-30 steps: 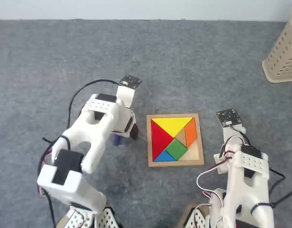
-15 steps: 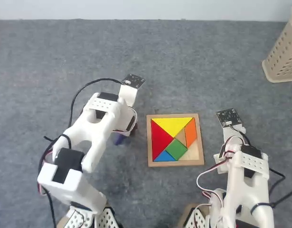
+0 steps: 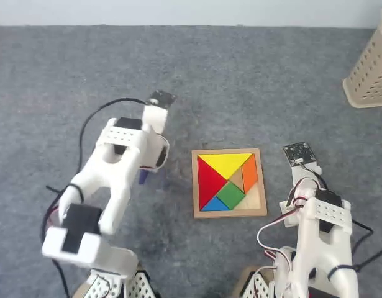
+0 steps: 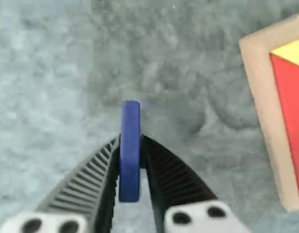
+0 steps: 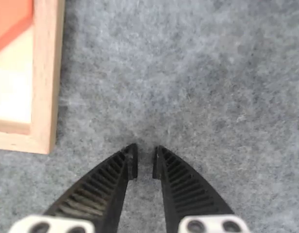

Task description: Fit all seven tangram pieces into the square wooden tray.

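Left of the wooden tray [image 3: 230, 213]: left gripper [image 4: 130, 143], jaws pinched on the blue piece [image 4: 130, 119], edge-on over the table. Right gripper [image 5: 145, 156] just right of the tray, jaws nearly closed, empty. Carry step, I judge; next, rightward to the bare near-right gap.

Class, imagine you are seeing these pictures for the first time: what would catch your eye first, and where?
The bright patchwork of pieces in the wooden tray at the table's middle stands out first, with a bare pale gap along one side. Next comes the blue piece, pinched on edge in the left tool beside the tray.
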Motion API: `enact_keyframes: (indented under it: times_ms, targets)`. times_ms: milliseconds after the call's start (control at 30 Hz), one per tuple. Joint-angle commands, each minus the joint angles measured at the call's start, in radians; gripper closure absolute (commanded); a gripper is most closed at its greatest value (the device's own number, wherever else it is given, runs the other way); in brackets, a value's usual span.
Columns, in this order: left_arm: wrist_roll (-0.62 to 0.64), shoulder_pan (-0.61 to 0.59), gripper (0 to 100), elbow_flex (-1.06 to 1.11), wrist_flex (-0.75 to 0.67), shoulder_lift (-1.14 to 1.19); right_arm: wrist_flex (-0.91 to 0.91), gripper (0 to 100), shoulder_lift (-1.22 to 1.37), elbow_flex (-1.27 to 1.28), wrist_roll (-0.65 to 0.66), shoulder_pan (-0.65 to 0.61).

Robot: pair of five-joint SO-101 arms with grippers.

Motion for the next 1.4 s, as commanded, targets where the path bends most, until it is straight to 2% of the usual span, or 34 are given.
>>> enact_keyframes:
  times_ms: [0,133,333,467,600,700,900,1367]
  targets:
    - [-0.054,-0.002,99,0.008,0.044,-0.135,-0.018,90.8,-0.012,0.002,-0.008,0.018]
    - [-0.103,0.068,99,0.005,0.115,-0.238,-0.018,90.8,-0.012,0.002,-0.008,0.018]
    - [-0.176,0.370,99,-0.065,0.203,-0.249,-0.018,90.8,-0.012,0.002,-0.008,0.018]
    - [-0.172,0.496,99,-0.159,0.198,-0.129,-0.018,90.8,-0.012,0.002,-0.008,0.018]
    - [-0.087,0.522,99,-0.271,0.186,0.038,-0.018,90.8,-0.012,0.002,-0.008,0.018]
    - [0.028,0.531,99,-0.343,0.153,0.132,-0.018,90.8,-0.012,0.002,-0.008,0.018]
    - [0.207,0.601,99,-0.386,0.081,0.189,-0.018,90.8,-0.012,0.002,-0.006,0.018]
    - [0.242,0.664,99,-0.380,0.026,0.196,-0.018,90.8,-0.012,0.002,-0.008,0.018]
